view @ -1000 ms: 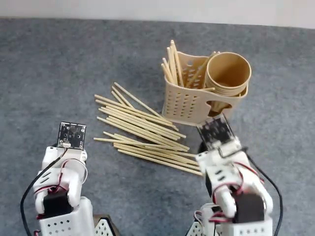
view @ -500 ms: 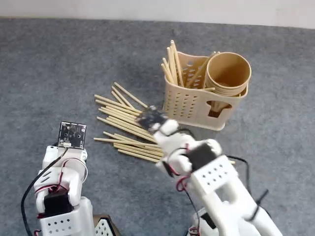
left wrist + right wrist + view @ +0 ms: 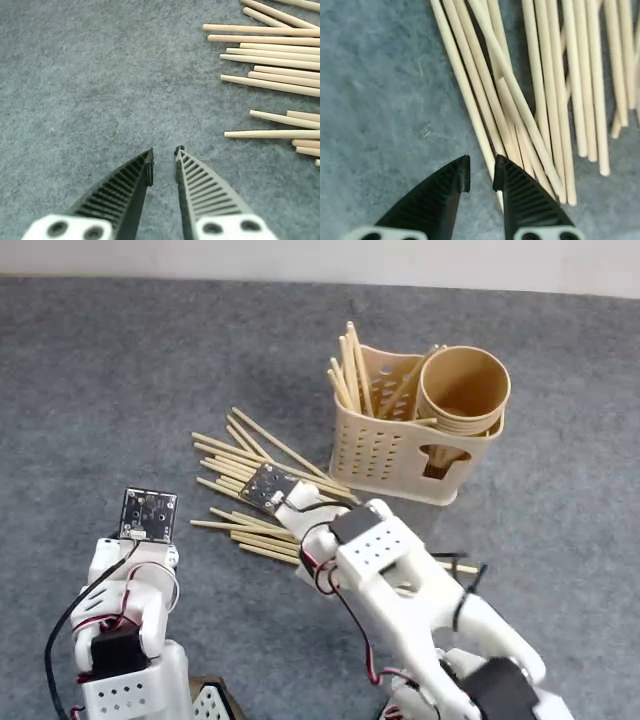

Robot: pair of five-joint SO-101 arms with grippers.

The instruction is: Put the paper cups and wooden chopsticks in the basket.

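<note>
Many loose wooden chopsticks (image 3: pixel 232 454) lie in a fan on the grey carpet left of the basket (image 3: pixel 385 452). The beige perforated basket holds stacked paper cups (image 3: pixel 464 390) and several upright chopsticks (image 3: pixel 352 370). My right arm (image 3: pixel 372 542) stretches over the pile. Its gripper (image 3: pixel 481 161) is part open and empty, tips just above the near ends of the chopsticks (image 3: pixel 540 100). At the front left my left gripper (image 3: pixel 164 151) hangs part open over bare carpet, with chopstick tips (image 3: pixel 272 60) off to one side.
Grey carpet (image 3: pixel 110 390) covers the whole work area, with open floor left of the pile and behind the basket. A pale wall strip (image 3: pixel 320 258) runs along the far edge. The left arm's base (image 3: pixel 120 660) sits at the front left.
My right arm has swung from in front of the basket leftward and forward, out over the chopstick pile. The left arm has kept still.
</note>
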